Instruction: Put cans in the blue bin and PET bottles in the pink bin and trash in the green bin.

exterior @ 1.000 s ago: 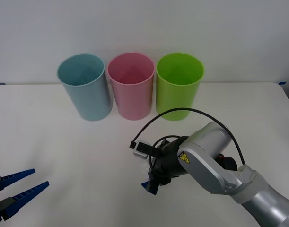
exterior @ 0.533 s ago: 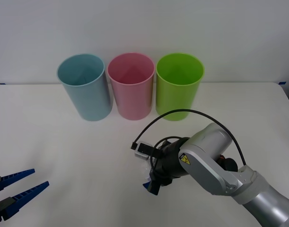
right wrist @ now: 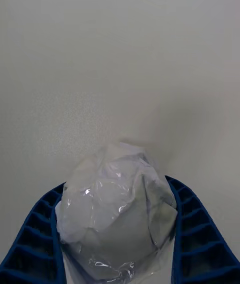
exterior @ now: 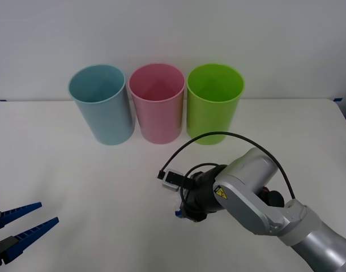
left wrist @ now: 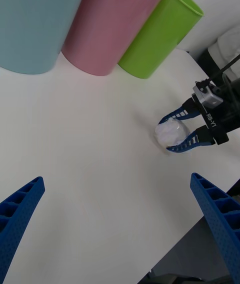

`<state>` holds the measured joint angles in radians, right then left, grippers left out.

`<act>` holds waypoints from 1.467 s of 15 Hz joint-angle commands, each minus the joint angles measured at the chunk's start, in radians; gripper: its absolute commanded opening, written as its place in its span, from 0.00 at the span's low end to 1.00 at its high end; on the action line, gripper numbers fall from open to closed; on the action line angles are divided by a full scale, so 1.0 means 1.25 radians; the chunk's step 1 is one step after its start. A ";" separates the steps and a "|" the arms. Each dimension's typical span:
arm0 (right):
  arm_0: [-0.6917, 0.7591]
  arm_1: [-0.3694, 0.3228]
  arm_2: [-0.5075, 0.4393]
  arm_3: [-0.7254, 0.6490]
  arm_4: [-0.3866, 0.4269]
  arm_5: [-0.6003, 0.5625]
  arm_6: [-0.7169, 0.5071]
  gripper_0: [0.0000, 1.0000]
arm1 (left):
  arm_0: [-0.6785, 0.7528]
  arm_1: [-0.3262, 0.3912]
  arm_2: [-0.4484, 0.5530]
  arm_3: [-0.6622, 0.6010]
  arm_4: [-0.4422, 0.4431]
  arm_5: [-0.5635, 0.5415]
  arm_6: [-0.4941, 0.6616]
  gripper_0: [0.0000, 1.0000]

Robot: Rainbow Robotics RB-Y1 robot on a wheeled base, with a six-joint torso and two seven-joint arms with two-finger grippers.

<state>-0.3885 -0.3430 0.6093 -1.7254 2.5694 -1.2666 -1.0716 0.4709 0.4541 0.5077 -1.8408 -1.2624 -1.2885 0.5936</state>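
The trash, a crumpled white ball, lies on the white table in front of the bins. My right gripper is shut on it, with a blue finger pressed against each side. In the left wrist view the trash sits between the right gripper's curved fingers. In the front view the right gripper is low over the table's middle, and the wrist hides the ball. The blue bin, pink bin and green bin stand upright in a row at the back. My left gripper waits open at the near left.
A black cable loops above the right wrist. The table's far edge runs just behind the bins, against a white wall. Bare tabletop lies between the left gripper and the bins.
The right gripper's fingers have drawn in under the wrist, so less blue shows in the front view. The bins and the left arm have not moved.
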 commanded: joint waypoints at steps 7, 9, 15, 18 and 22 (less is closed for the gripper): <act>-0.001 -0.018 0.017 -0.022 0.014 0.021 -0.009 0.00 | 0.000 0.000 0.000 0.000 0.000 0.000 0.000 1.00; 0.006 -0.045 0.007 -0.069 0.004 0.021 -0.019 0.00 | 0.000 0.000 0.000 0.000 0.000 0.000 0.000 1.00; 0.146 -0.117 -0.139 -0.227 -0.117 0.048 -0.007 0.00 | 0.000 0.000 0.000 0.000 0.000 0.000 0.000 1.00; 0.218 -0.127 -0.231 -0.282 -0.210 0.054 0.014 0.00 | 0.000 0.000 0.000 0.000 0.000 0.000 0.000 1.00; 0.272 -0.128 -0.368 -0.308 -0.348 0.065 0.050 0.00 | 0.000 0.000 0.000 0.000 0.000 0.000 0.000 1.00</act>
<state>-0.0535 -0.5055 0.1754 -2.1098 2.1633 -1.1860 -1.0167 0.4709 0.4540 0.5077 -1.8408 -1.2625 -1.2885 0.5936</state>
